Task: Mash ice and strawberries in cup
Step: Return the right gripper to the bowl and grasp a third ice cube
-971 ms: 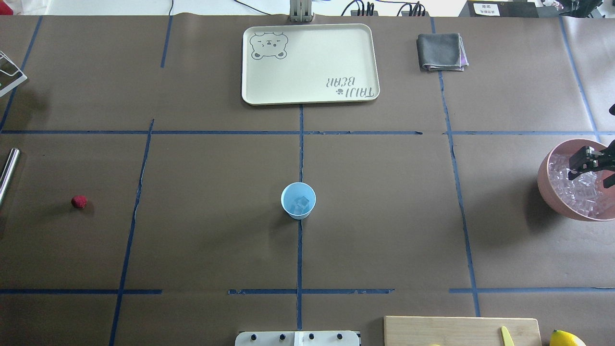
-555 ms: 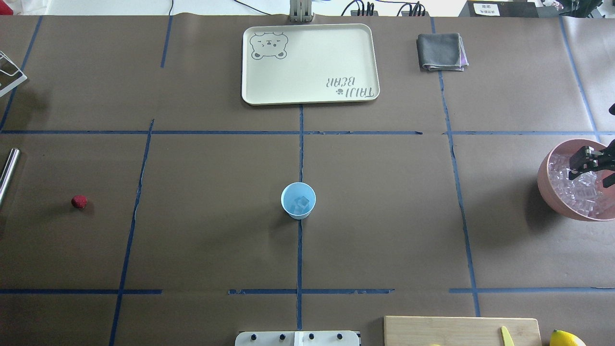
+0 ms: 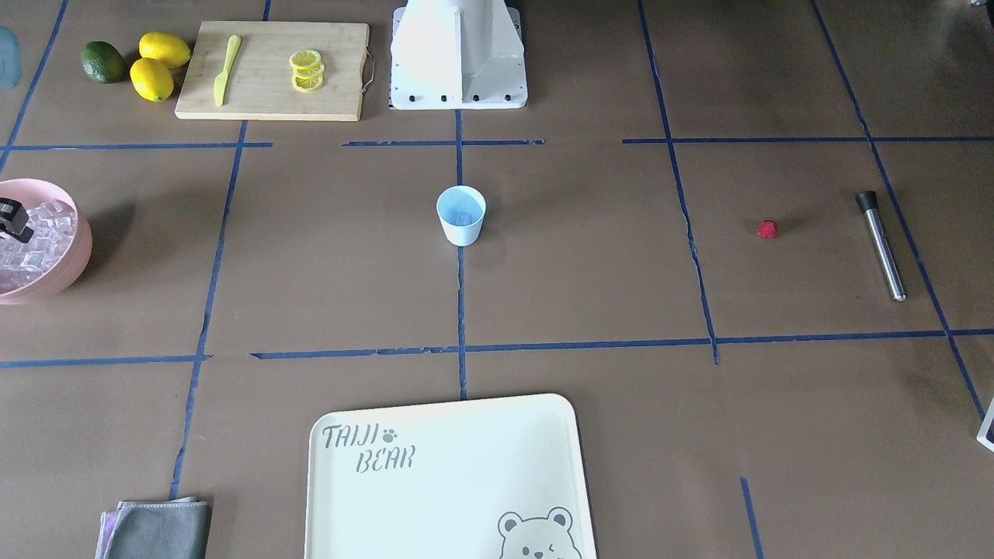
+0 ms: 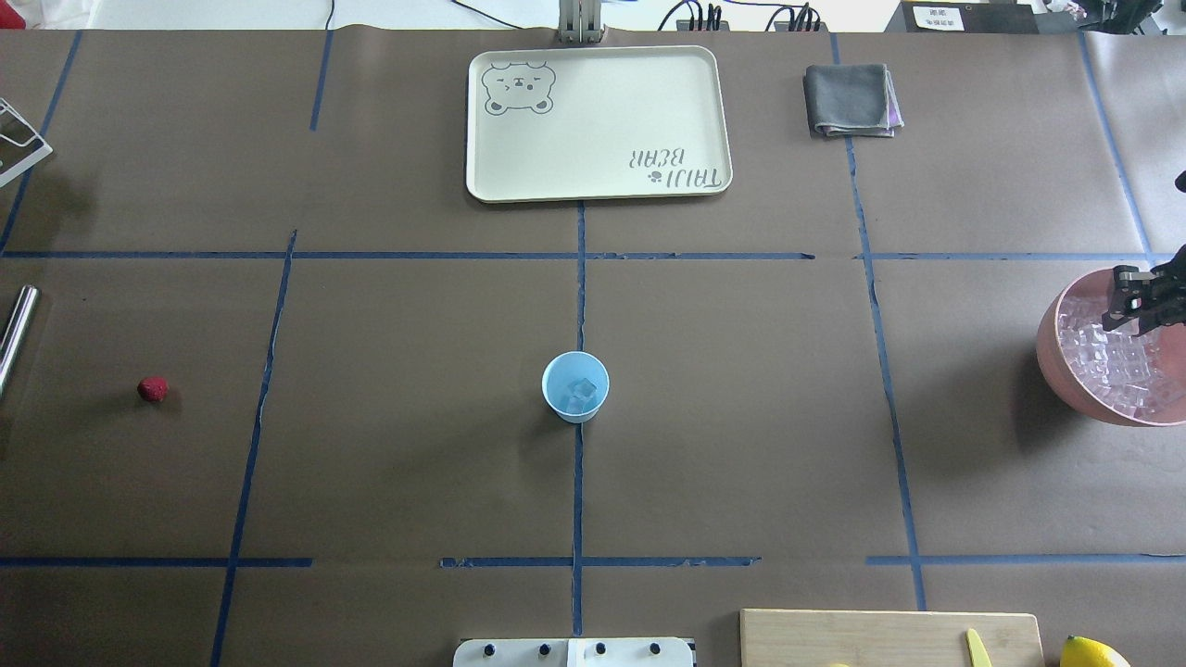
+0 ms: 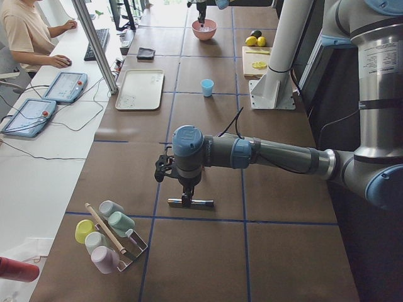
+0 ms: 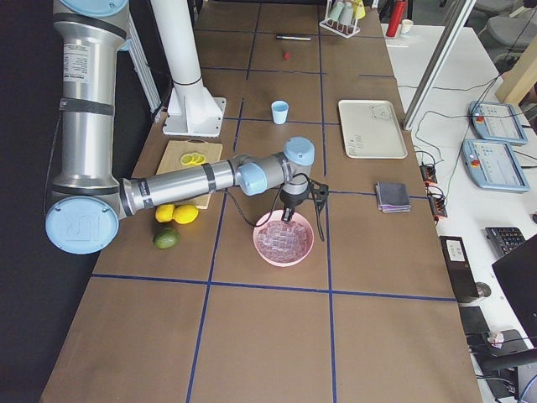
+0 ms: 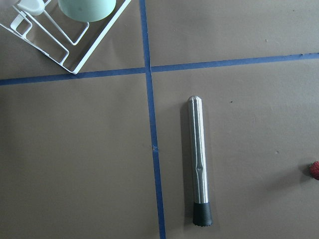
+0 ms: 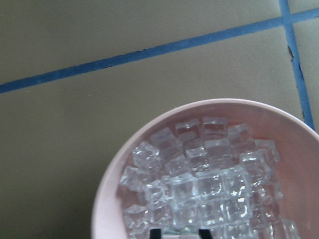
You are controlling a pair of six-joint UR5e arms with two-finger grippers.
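Front view shows the whole muddler [image 3: 881, 246], cropped overhead. The right gripper [image 8: 178, 233], cut off, straddles ice [image 8: 209, 184]; its hold cannot be told; the left gripper [image 5: 186, 196] is open and empty.

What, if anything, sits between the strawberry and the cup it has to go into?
Nothing visible. Only bare table lies between the strawberry and the cup. The metal rod lies on the strawberry's other side, away from the cup. The cup stands upright, with ice inside.
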